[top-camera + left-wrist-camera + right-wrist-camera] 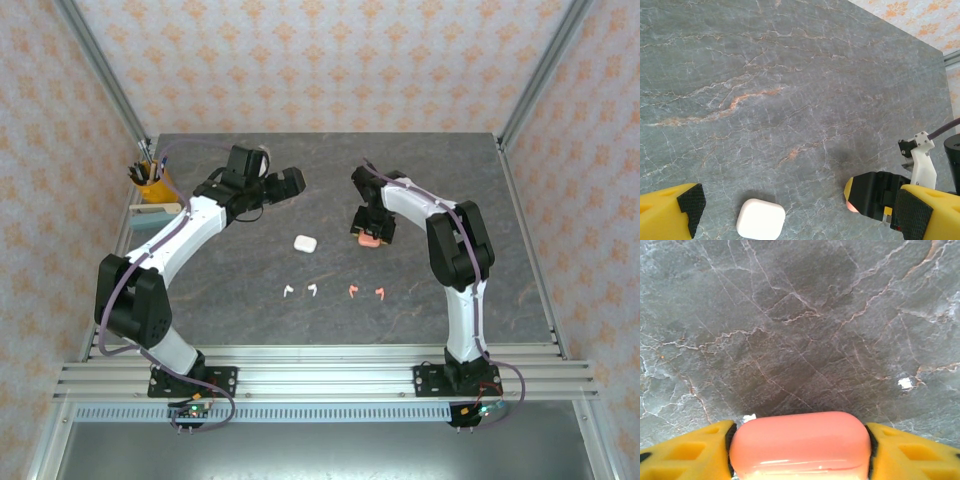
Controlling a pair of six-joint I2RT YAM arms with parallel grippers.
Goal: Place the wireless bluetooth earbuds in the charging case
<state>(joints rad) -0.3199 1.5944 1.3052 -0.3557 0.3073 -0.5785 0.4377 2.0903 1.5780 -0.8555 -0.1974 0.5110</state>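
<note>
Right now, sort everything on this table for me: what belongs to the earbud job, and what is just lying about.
Belongs to the job:
- white earbuds
- coral-pink earbuds
- white case
- coral-pink case

Just lying about:
- yellow pen cup
- pale flat block beside the cup

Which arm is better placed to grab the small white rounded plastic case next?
Left. The left gripper hangs open near the white rounded plastic case, while the right gripper is occupied, opening around the coral-pink rounded plastic case.
</note>
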